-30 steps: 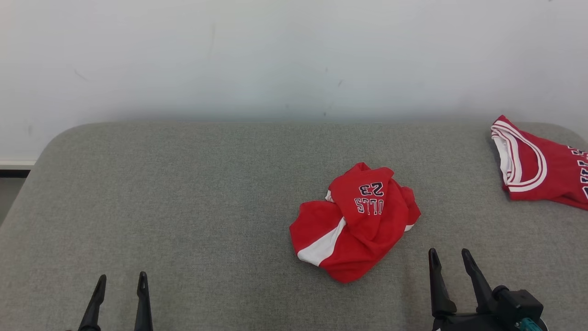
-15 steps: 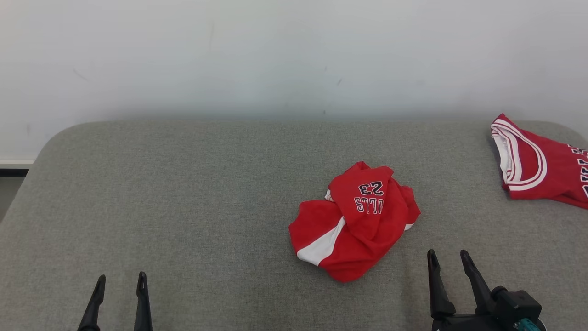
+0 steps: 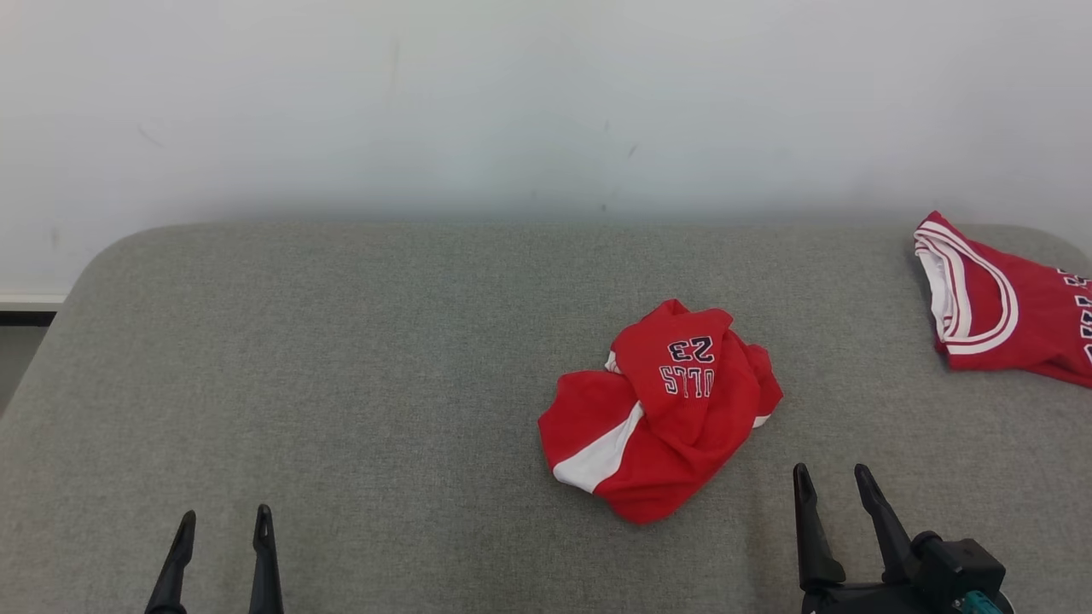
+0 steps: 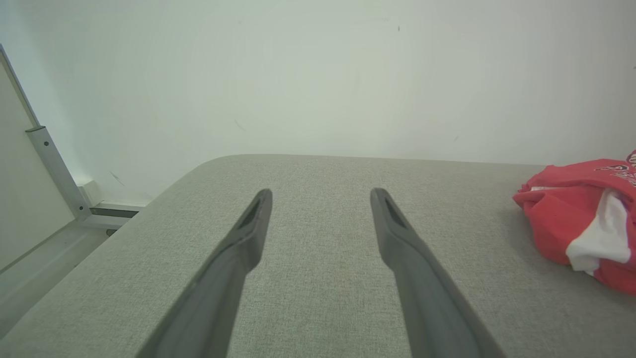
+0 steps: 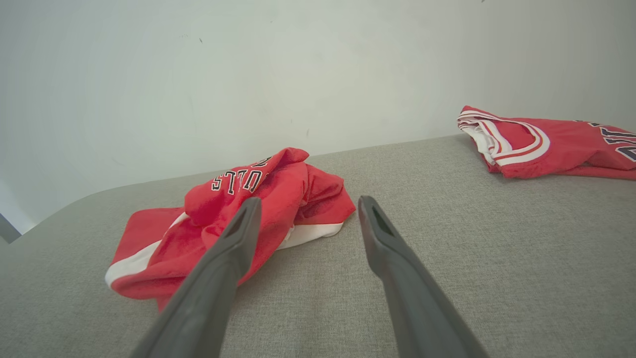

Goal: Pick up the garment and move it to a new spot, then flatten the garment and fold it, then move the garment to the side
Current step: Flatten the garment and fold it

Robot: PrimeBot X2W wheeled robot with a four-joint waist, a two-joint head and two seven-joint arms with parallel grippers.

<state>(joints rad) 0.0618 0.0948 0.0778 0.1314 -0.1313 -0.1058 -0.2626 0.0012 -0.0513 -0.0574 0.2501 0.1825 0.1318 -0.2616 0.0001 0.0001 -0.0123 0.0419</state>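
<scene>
A crumpled red garment (image 3: 661, 409) with white trim and dark lettering lies in a heap right of the middle of the grey padded table (image 3: 341, 384). My right gripper (image 3: 832, 477) stands open just to the heap's near right, a short gap away, nothing between its fingers. In the right wrist view the garment (image 5: 238, 219) lies ahead and left of my right gripper (image 5: 306, 204). Far off at the table's near left, my left gripper (image 3: 223, 520) is open and empty. The left wrist view has the garment (image 4: 581, 223) at its right edge, well away from my left gripper (image 4: 320, 195).
A second red jersey (image 3: 1002, 303) with white-striped trim lies flat at the table's far right corner, also seen as the jersey (image 5: 541, 141) in the right wrist view. A white wall (image 3: 546, 102) backs the table. A metal frame post (image 4: 52, 169) stands past the left edge.
</scene>
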